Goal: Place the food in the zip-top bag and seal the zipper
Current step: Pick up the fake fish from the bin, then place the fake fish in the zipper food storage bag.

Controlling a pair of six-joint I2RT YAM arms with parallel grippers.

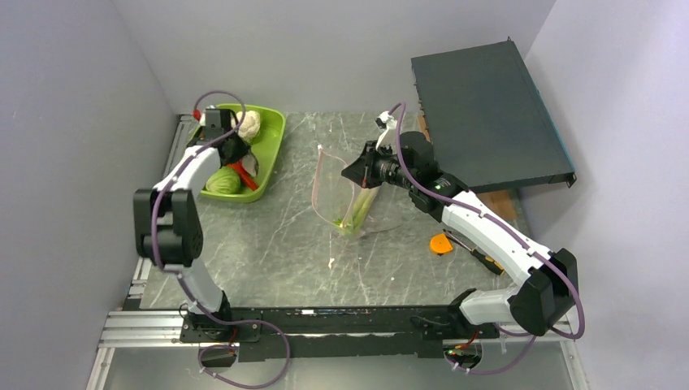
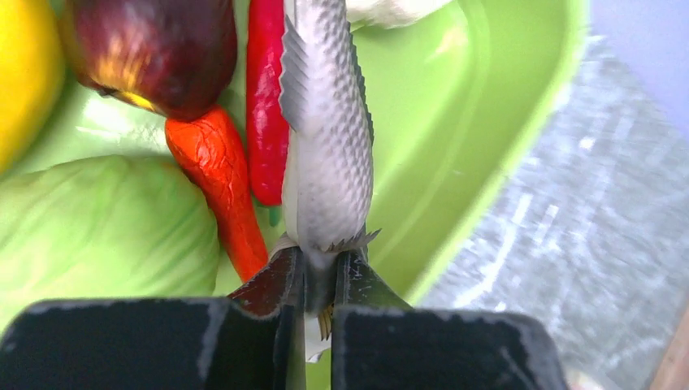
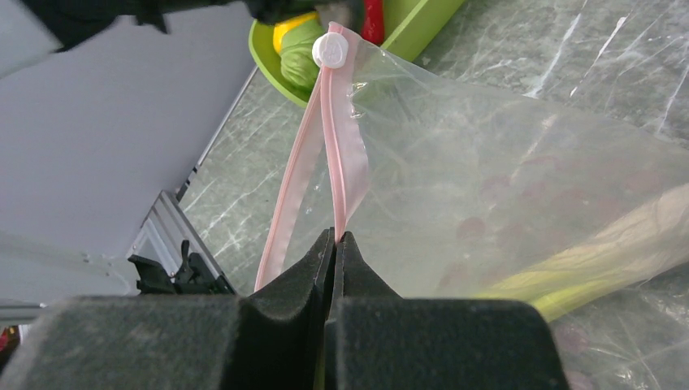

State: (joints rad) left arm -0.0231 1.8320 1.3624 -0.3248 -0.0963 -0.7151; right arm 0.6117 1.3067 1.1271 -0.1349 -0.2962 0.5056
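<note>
left end effector | clamps fish tail (at tray)

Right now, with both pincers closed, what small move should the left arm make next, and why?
Probably lift straight up. The left pincer grips the silver fish by one end inside the green tray, and the right pincer holds the bag by its pink zipper, mouth open, so the fish seems ready to carry over.
</note>
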